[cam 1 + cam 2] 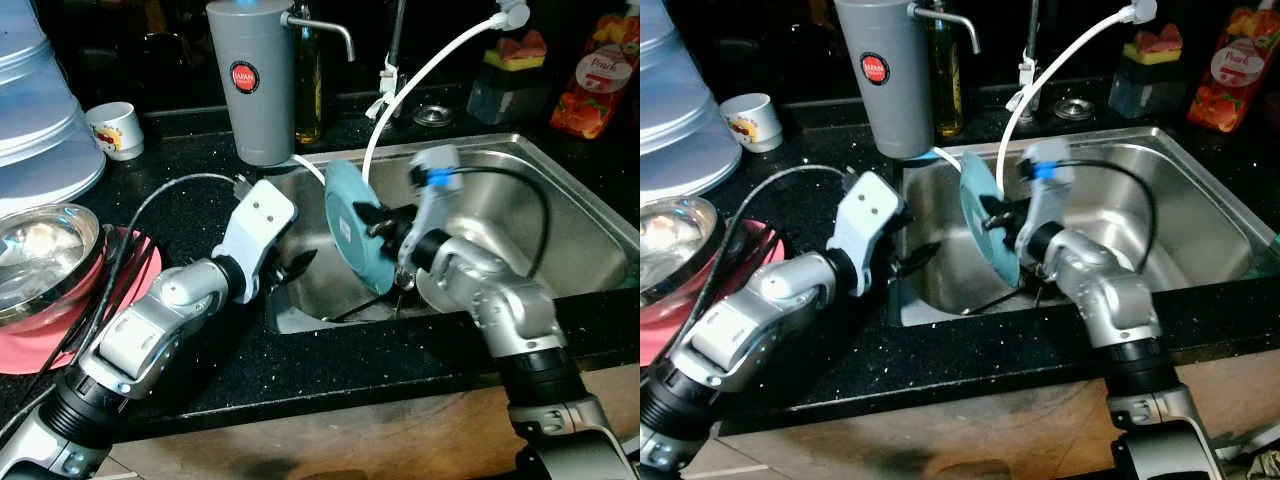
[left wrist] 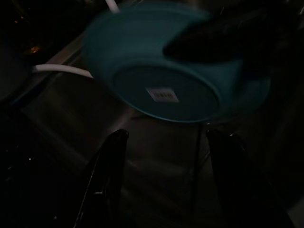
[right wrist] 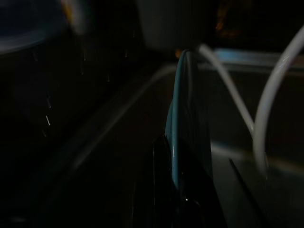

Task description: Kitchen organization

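Note:
A teal plate (image 1: pixel 348 222) stands on edge above the left part of the steel sink (image 1: pixel 575 205). My right gripper (image 1: pixel 383 228) is shut on its rim, which runs up between the dark fingers in the right wrist view (image 3: pixel 183 123). My left gripper (image 1: pixel 298 270) hangs at the sink's left edge, open and empty, pointing at the plate. In the left wrist view the plate's underside (image 2: pixel 171 83), with a white label, sits beyond the two spread fingers (image 2: pixel 109 175), a short gap away.
A grey filter jug (image 1: pixel 250 80), an oil bottle (image 1: pixel 308 85) and a white hose (image 1: pixel 425 70) stand behind the sink. On the black counter at left are a cup (image 1: pixel 115 130), a steel bowl (image 1: pixel 40 255) on a red plate (image 1: pixel 55 345), and a big water bottle (image 1: pixel 35 110).

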You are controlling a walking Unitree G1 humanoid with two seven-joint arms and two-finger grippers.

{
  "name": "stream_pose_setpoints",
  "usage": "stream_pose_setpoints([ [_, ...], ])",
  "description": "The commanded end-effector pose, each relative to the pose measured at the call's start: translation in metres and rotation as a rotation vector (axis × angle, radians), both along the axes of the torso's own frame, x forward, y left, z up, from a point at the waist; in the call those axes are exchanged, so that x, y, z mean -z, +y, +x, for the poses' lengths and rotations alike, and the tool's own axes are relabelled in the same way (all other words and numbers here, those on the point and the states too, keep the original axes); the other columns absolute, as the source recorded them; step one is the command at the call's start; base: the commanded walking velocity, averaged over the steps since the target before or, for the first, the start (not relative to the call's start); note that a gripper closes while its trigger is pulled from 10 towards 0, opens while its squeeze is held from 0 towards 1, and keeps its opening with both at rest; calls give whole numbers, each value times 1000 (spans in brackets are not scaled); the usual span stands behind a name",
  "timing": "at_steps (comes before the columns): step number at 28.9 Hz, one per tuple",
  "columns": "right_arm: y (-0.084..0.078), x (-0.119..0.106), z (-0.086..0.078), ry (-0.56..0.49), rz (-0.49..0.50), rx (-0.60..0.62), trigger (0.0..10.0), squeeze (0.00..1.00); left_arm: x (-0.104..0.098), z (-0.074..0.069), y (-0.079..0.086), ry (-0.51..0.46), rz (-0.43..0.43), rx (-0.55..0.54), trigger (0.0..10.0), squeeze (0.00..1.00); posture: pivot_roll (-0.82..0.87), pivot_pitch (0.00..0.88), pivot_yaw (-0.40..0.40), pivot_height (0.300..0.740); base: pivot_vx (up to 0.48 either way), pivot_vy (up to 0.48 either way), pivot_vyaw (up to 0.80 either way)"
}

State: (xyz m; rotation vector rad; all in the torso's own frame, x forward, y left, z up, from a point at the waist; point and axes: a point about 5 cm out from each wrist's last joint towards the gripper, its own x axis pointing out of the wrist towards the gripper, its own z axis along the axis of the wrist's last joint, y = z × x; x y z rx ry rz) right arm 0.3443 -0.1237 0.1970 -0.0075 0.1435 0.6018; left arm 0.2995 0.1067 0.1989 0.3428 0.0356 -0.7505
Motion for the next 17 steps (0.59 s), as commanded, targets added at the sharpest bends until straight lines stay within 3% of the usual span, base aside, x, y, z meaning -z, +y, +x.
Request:
stream_pose_setpoints([
  [1, 2, 8, 2, 15, -71, -11, 863, 0, 11, -3, 2, 23, 39, 10, 10000, 0, 24, 0, 35, 740, 0, 0, 0],
  [2, 2, 8, 2, 15, -71, -11, 863, 0, 11, -3, 2, 23, 39, 10, 10000, 0, 24, 0, 35, 740, 0, 0, 0],
  [3, 3, 11, 3, 26, -96, -15, 2863, 0, 12, -3, 2, 25, 44, 10, 10000, 0, 25, 0, 35, 740, 0, 0, 0],
  [4, 3, 11, 3, 26, -96, -15, 2863, 0, 12, -3, 2, 25, 44, 10, 10000, 0, 25, 0, 35, 740, 0, 0, 0],
  [5, 4, 15, 5, 36, -121, -26, 4667, 0, 14, -3, 2, 26, 41, 10, 10000, 0, 25, 0, 35, 740, 0, 0, 0],
  [6, 5, 20, 6, 52, -155, -38, 10000, 0, 16, -3, 2, 29, 41, 11, 10000, 0, 28, 0, 35, 740, 0, 0, 0],
  [17, 4, 31, 12, 76, -284, -72, 10000, 0, 25, -3, 7, 48, 80, 6, 10000, 0, 35, 0, 30, 740, 0, 0, 0],
])
